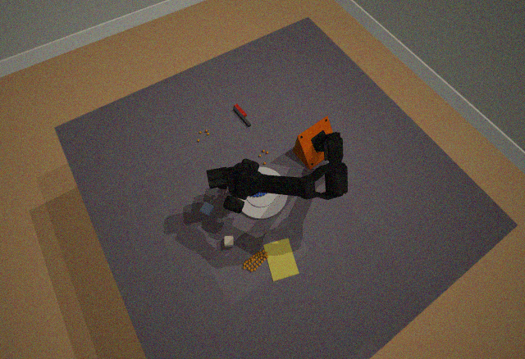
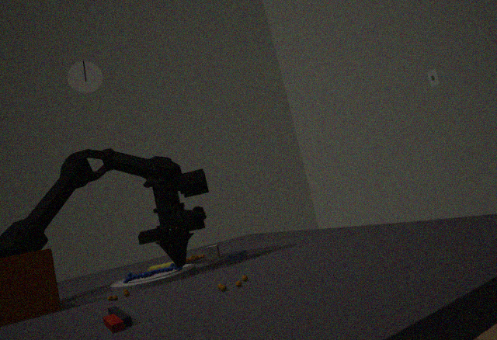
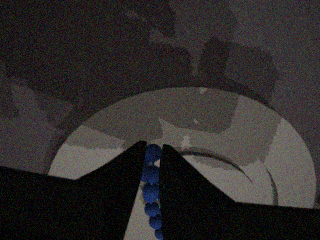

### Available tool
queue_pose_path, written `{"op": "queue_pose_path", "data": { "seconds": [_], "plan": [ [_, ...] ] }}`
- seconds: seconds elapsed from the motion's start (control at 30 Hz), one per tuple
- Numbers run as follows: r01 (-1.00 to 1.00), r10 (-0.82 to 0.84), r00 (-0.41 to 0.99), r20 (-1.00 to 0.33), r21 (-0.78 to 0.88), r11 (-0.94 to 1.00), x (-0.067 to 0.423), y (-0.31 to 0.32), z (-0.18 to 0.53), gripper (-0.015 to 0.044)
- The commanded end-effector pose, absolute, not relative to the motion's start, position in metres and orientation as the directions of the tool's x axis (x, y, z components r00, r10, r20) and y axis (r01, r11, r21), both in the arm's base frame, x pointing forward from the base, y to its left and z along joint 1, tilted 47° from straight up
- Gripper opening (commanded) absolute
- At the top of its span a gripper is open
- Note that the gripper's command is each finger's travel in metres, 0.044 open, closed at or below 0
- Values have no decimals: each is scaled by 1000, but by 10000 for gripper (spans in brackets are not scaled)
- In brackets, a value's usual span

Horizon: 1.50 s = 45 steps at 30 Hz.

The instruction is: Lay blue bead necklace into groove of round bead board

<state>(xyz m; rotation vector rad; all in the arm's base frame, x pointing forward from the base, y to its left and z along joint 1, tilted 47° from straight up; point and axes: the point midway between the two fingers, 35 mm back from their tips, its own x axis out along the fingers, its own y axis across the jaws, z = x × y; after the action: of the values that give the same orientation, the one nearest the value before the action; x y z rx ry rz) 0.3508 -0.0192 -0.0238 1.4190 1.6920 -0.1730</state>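
The round white bead board (image 1: pixel 271 209) (image 2: pixel 120 284) (image 3: pixel 295 165) lies flat under the arm, with part of its curved groove showing in the wrist view. The blue bead necklace (image 1: pixel 257 194) (image 2: pixel 150 273) (image 3: pixel 151 191) lies over the board, its beads running back from the fingertips. My gripper (image 2: pixel 181 266) (image 3: pixel 153 150) points down just above the board's far part and is shut on the necklace's end. In the top view the arm hides the fingertips and much of the necklace. Whether the beads sit in the groove cannot be told.
An orange wedge block (image 1: pixel 307 152) (image 2: pixel 28 284) stands by the arm's base. A red and black tool (image 1: pixel 240 111) (image 2: pixel 116 320), loose orange beads, a yellow sheet (image 1: pixel 281 264), an orange bead cluster (image 1: pixel 254 261), a white cube (image 1: pixel 228 241) and a blue block (image 1: pixel 207 208) lie around the board.
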Motion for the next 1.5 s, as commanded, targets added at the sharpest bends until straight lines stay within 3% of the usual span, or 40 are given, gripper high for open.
{"op": "queue_pose_path", "data": {
  "seconds": [0.0, 1.43, 1.47],
  "plan": [
    [850, 725, 44, -688, 406, 335, 348, -16, -26, 0],
    [850, 725, 44, -688, 406, 335, 348, -16, -26, 0],
    [846, 721, 56, -691, 416, 333, 351, -19, -24, 26]
  ]
}}
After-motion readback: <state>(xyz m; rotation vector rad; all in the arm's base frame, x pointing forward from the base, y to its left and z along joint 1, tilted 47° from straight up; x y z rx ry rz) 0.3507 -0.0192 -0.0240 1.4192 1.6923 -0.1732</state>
